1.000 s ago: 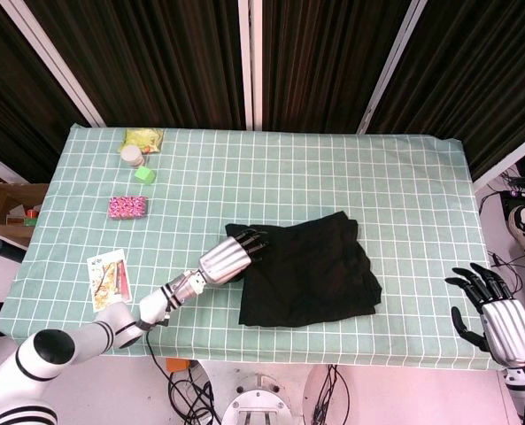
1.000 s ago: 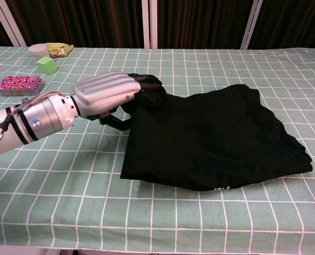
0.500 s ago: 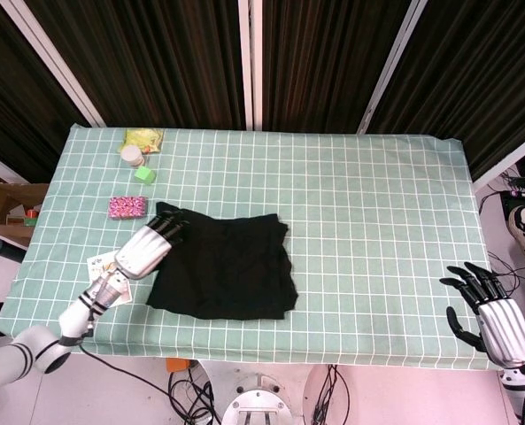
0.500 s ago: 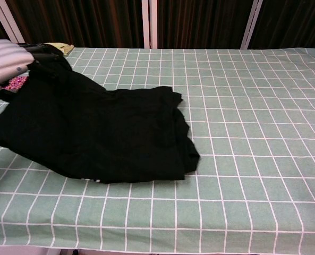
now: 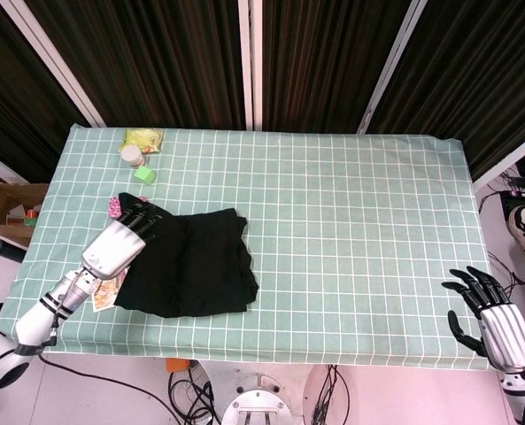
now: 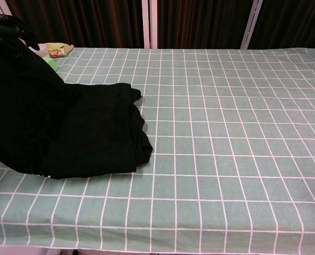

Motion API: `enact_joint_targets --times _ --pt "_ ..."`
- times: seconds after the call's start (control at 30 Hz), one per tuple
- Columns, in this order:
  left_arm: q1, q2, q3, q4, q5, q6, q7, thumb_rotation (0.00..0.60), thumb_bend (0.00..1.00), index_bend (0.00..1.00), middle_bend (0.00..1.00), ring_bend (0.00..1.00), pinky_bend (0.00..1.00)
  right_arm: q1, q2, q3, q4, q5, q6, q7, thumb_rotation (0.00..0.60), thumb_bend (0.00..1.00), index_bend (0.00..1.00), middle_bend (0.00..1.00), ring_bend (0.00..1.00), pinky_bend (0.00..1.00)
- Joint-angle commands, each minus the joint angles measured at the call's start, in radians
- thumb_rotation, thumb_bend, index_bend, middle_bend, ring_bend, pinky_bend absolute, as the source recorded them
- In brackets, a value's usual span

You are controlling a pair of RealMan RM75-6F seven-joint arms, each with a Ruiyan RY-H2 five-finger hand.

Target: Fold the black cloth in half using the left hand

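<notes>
Black cloth (image 5: 189, 264) corner in left hand (image 5: 120, 245) fingers (image 5: 141, 214).

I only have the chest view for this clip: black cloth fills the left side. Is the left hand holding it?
Observer: Yes. In the head view the left hand grips the black cloth at its far left corner.
Reviewer: Anything underneath?
Observer: A picture card pokes out beneath the cloth's left edge.
Reviewer: And the right hand?
Observer: The right hand is off the table's near right corner, fingers spread, holding nothing.
</notes>
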Motion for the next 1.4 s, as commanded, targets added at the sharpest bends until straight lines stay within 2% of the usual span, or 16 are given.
enact_joint_targets --times 0.03,0.27,0.4,0.57,0.8,1.0,1.2,1.4 --pt "-0.082 0.079 -0.062 -0.137 -0.035 -0.126 0.112 0.6 0.64 0.57 0.2 0.09 0.18 -0.004 -0.002 0.0 0.007 0.004 0.005 0.009 0.6 0.48 0.31 0.19 0.09 0.18" --pt "-0.194 0.086 -0.152 -0.259 -0.189 -0.327 0.218 0.6 0.64 0.57 0.2 0.09 0.18 -0.006 -0.006 0.005 0.026 0.017 0.008 0.033 0.6 0.48 0.31 0.19 0.09 0.18" --pt "-0.266 0.038 -0.19 -0.259 -0.31 -0.437 0.291 0.6 0.64 0.57 0.2 0.09 0.18 -0.004 -0.008 0.006 0.031 0.019 0.002 0.038 0.6 0.48 0.31 0.19 0.09 0.18" --pt "-0.351 -0.031 -0.199 -0.225 -0.471 -0.527 0.408 0.6 0.64 0.57 0.2 0.09 0.18 -0.004 -0.008 0.007 0.035 0.028 -0.003 0.041 0.6 0.48 0.31 0.19 0.09 0.17" --pt "-0.475 -0.14 -0.177 -0.203 -0.707 -0.519 0.605 0.6 0.64 0.57 0.2 0.09 0.18 -0.003 -0.008 0.011 0.035 0.039 -0.009 0.045 0.6 0.48 0.31 0.19 0.09 0.16" --pt "-0.569 -0.255 -0.159 -0.154 -0.914 -0.471 0.693 0.6 0.64 0.57 0.2 0.09 0.18 -0.003 -0.013 0.012 0.041 0.046 -0.016 0.049 0.6 0.48 0.31 0.19 0.09 0.16" --pt "-0.622 -0.35 -0.105 -0.082 -0.996 -0.426 0.762 0.6 0.64 0.57 0.2 0.09 0.18 -0.009 -0.011 0.012 0.048 0.055 -0.013 0.059 0.6 0.48 0.31 0.19 0.09 0.16" --pt "-0.64 -0.392 -0.048 -0.056 -1.023 -0.365 0.829 0.6 0.64 0.57 0.2 0.09 0.18 -0.015 -0.014 0.011 0.056 0.058 -0.009 0.067 0.6 0.48 0.31 0.19 0.09 0.16"
